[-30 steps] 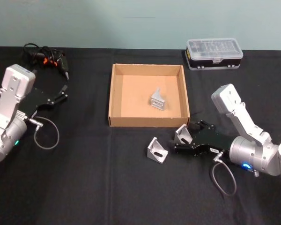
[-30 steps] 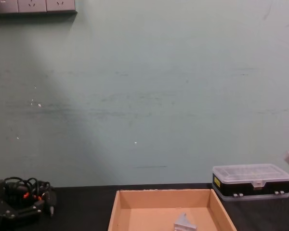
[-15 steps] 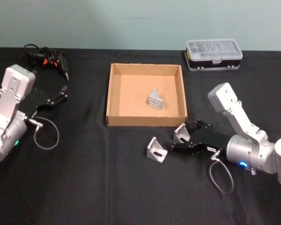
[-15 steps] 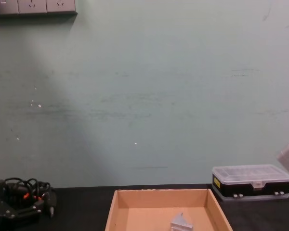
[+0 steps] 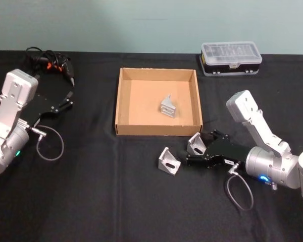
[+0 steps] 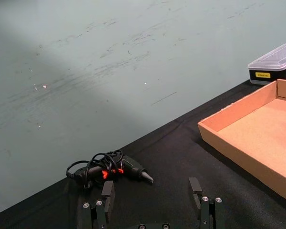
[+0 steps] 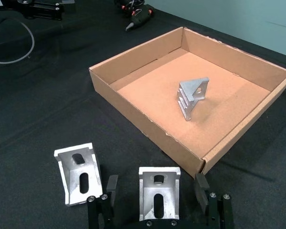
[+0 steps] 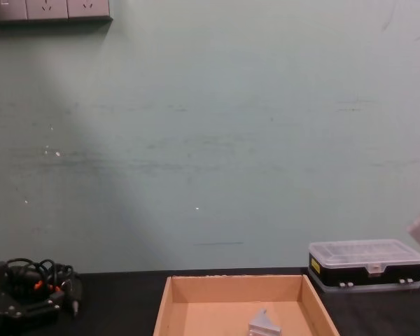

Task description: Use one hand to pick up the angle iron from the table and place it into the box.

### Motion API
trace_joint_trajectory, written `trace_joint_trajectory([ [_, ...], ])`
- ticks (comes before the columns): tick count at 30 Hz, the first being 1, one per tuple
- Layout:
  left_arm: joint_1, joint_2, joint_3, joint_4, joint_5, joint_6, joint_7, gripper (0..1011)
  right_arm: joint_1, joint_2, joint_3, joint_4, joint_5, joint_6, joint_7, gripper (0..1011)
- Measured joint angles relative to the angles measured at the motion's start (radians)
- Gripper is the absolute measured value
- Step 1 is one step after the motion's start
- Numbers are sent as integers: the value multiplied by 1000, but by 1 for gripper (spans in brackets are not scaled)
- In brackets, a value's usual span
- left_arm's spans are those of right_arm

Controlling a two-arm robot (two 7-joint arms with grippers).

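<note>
Angle iron (image 7: 159,200) is straddled, ungripped, by right gripper's (image 7: 156,185) spread fingers beside box's (image 5: 118,103) front right corner; left gripper (image 6: 151,187) is parked, fingers parted, at table's (image 5: 91,201) left edge.

box (image 5: 159,130) wall before right claw (image 5: 194,149), angle iron (image 5: 169,161) alongside

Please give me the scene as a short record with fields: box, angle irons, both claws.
box: tan cardboard, first angle iron inside
right claw: open, straddling second angle iron before the box
third angle iron: on the table, left of the second
left claw: open, parked far left
behind: plastic case, corded tool
</note>
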Motion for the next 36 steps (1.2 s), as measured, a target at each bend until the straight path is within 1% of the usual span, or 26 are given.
trace_joint_trajectory([
  [22, 0, 0, 0, 0, 0, 0, 0, 1011, -31, 22, 10, -37, 9, -5, -6, 1003],
  [36, 0, 0, 0, 0, 0, 0, 0, 1011, -33, 22, 11, -39, 13, -5, -7, 1003],
])
